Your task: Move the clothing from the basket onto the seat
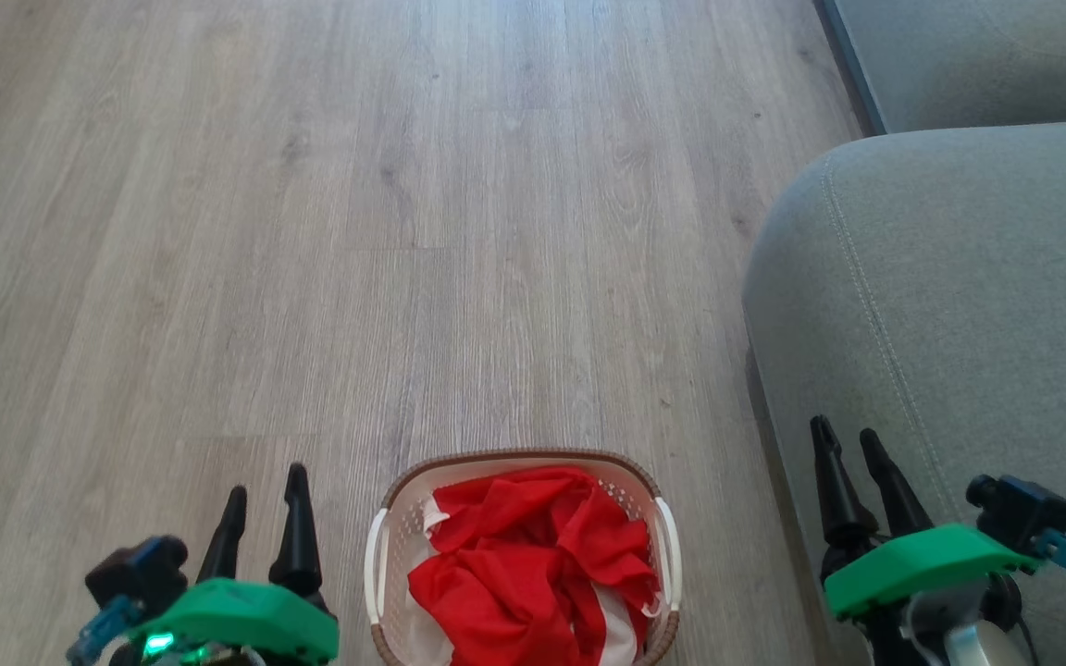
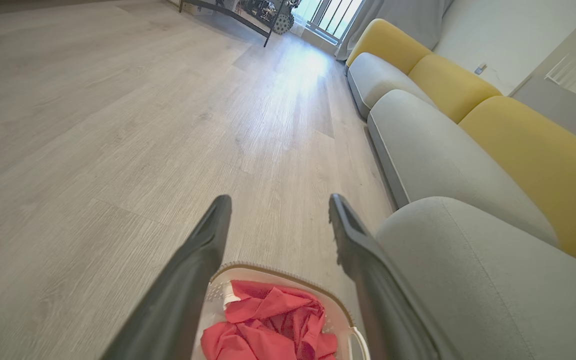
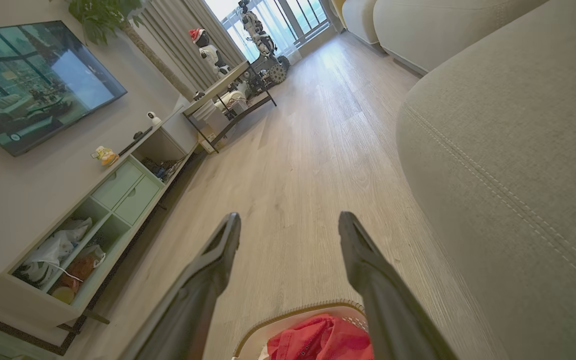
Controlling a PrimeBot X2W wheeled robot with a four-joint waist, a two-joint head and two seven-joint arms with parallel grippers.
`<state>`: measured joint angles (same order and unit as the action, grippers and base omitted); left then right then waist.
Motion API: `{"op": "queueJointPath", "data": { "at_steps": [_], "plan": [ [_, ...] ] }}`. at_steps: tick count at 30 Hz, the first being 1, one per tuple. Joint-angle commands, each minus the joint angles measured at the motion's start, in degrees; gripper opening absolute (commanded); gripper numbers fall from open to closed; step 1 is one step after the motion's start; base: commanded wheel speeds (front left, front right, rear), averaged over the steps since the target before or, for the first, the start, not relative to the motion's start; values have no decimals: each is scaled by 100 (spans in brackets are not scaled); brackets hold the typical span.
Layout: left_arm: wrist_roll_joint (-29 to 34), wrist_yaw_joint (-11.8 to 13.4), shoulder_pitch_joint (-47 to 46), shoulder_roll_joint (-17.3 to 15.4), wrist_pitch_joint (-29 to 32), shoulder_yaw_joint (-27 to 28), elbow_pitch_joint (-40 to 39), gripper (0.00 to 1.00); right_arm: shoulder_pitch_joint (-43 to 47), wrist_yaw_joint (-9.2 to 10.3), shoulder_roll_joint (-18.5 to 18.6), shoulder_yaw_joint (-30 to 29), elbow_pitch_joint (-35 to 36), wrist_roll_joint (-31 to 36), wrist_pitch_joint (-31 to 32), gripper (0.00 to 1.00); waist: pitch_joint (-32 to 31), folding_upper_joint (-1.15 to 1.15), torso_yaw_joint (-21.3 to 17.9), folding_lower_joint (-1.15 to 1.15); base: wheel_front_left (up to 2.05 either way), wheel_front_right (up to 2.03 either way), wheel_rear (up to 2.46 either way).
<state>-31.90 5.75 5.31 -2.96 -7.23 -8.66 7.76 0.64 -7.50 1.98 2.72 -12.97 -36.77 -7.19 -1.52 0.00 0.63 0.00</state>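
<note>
The cream basket (image 1: pixel 383 546) with its brown rim stands on the floor at the bottom middle of the head view, heaped with the red clothing (image 1: pixel 528 564). The grey seat (image 1: pixel 940 296) fills the right side, just right of the basket. My left gripper (image 1: pixel 265 490) hangs open to the basket's left, holding nothing. My right gripper (image 1: pixel 849 442) hangs open over the seat's front edge, also holding nothing. The left wrist view shows the clothing (image 2: pixel 268 325) in the basket (image 2: pixel 340 310) below my open left gripper (image 2: pixel 279 205). In the right wrist view my open right gripper (image 3: pixel 289 222) looks over the clothing (image 3: pixel 320 340).
Wood floor (image 1: pixel 357 231) stretches ahead and to the left. More grey seats with yellow backrests (image 2: pixel 533 165) run along the right. A TV (image 3: pixel 28 75) hangs over a low green cabinet (image 3: pixel 103 200) on the far side, with a table (image 3: pixel 228 95) beyond.
</note>
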Motion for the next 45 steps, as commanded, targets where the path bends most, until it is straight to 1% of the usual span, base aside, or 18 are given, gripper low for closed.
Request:
{"op": "queueJointPath", "data": {
  "at_steps": [1,23,42,45],
  "plan": [
    [192,49,-123,-78,-96,83,-221,100,-132,1,60,139,229,173,-92,100,-3,0,0,0,0,0,0],
    [1784,520,33,-205,-465,-194,-448,100,-112,1,76,333,457,1791,-466,100,-19,0,29,0,0,0,0],
    [2909,742,187,-186,-766,-266,-574,100,-104,1,89,484,614,3032,-771,100,-59,0,45,0,0,0,0],
    [2943,728,194,-169,-776,-230,-568,100,-113,1,89,482,611,3067,-781,100,-56,0,47,0,0,0,0]
  ]
}}
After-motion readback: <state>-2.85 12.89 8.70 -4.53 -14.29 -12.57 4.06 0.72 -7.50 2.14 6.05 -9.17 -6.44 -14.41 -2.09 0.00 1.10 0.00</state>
